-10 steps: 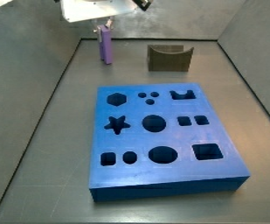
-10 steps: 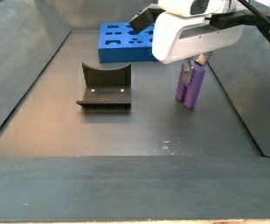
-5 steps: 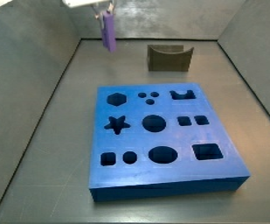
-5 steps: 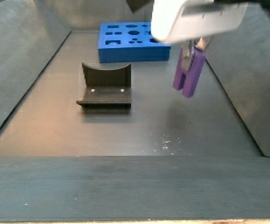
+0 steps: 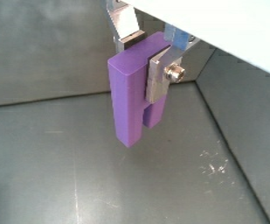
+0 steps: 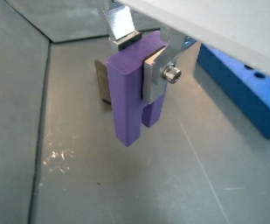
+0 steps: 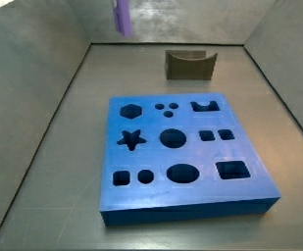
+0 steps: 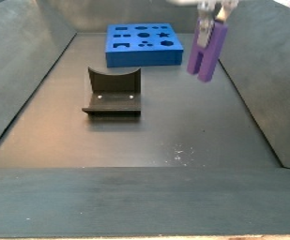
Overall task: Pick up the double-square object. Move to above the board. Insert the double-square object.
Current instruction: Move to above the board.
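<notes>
While the gripper [image 5: 148,48] clamps one double-square object [image 5: 137,92] (aloft), one board [image 7: 185,156] waits.

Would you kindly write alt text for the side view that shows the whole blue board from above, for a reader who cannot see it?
The blue board, full of shaped holes, lies flat on the grey floor in the foreground. At the top edge, the double-square object hangs clear of the floor, far from the board; the pincer holding it is out of frame here. An olive-brown notched block stands behind the board.
</notes>
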You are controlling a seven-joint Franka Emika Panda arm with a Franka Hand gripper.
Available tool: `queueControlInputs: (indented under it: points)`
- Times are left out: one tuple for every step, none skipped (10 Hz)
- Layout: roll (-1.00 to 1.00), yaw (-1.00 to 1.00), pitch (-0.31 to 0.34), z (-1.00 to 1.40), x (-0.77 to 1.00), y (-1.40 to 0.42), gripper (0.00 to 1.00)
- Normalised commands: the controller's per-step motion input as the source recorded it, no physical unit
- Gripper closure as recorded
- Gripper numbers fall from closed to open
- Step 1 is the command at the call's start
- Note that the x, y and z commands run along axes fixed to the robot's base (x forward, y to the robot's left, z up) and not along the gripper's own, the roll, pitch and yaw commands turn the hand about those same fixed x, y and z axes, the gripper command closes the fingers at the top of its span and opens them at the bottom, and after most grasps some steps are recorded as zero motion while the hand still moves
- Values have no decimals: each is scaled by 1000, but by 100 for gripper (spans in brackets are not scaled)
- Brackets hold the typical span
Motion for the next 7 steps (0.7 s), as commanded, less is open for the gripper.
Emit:
queueControlInputs:
  points:
    - [156, 54, 107, 1000, 60, -33, 100]
    - [145, 55, 108, 1000, 58, -34, 100]
    - [141, 55, 107, 1000, 58, -35, 100]
    - [129, 55, 108, 1000, 55, -36, 100]
    - [124, 55, 106, 1000, 54, -37, 100]
    - [112, 54, 101, 1000, 51, -35, 100]
    - [107, 53, 100, 1000, 50, -33, 100]
